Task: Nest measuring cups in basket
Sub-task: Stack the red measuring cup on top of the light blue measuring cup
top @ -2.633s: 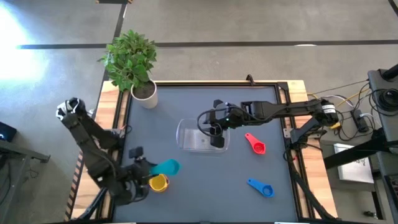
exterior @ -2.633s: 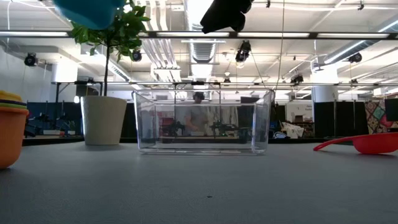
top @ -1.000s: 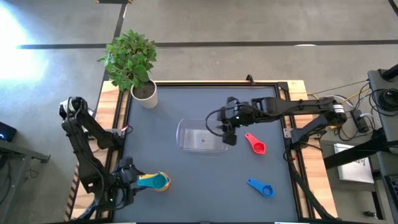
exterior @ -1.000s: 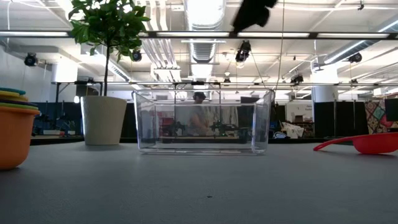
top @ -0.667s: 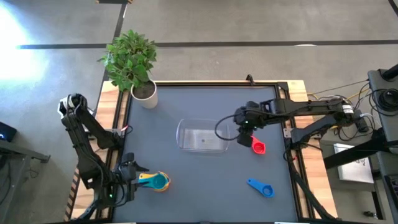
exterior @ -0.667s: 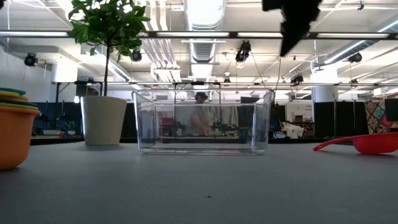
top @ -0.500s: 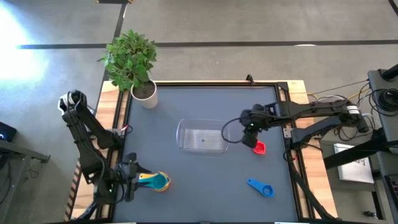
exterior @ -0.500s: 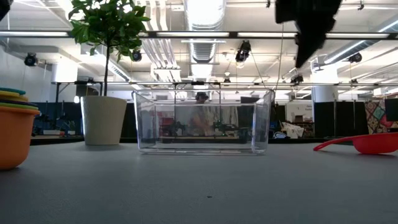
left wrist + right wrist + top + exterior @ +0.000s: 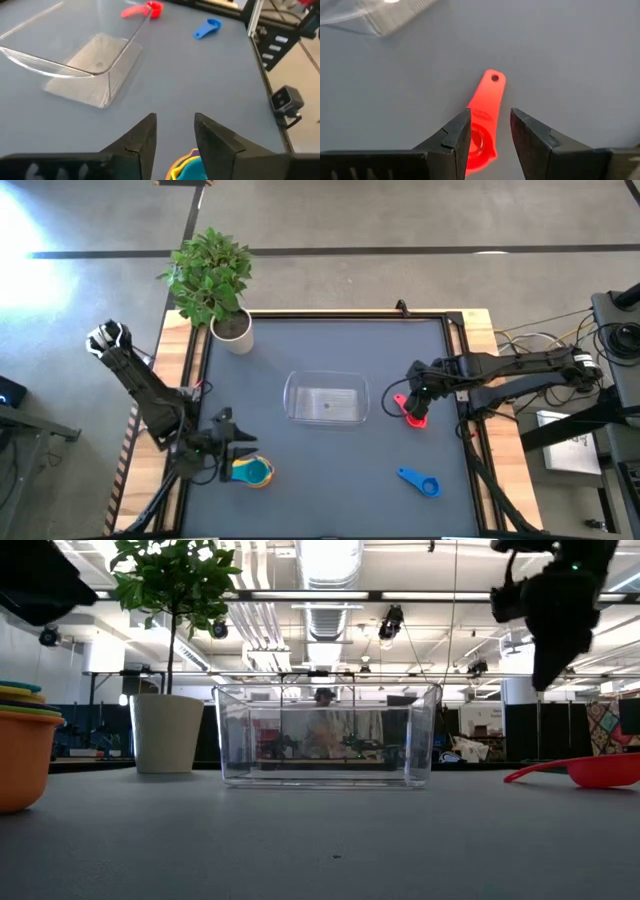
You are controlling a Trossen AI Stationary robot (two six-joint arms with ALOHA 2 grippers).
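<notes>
Two open fingers of the right end effector (image 9: 487, 131) are well above the red cup (image 9: 482, 122), lying near the counter's right edge beside the basket (image 9: 326, 401), light, stiff and likely best pinched at its handle.

Basket (image 9: 326, 401) – clear glossy plastic. Red cup (image 9: 482, 121) smooth shiny plastic. Desk top (image 9: 330, 490) matt grey – wood strips at edges.
</notes>
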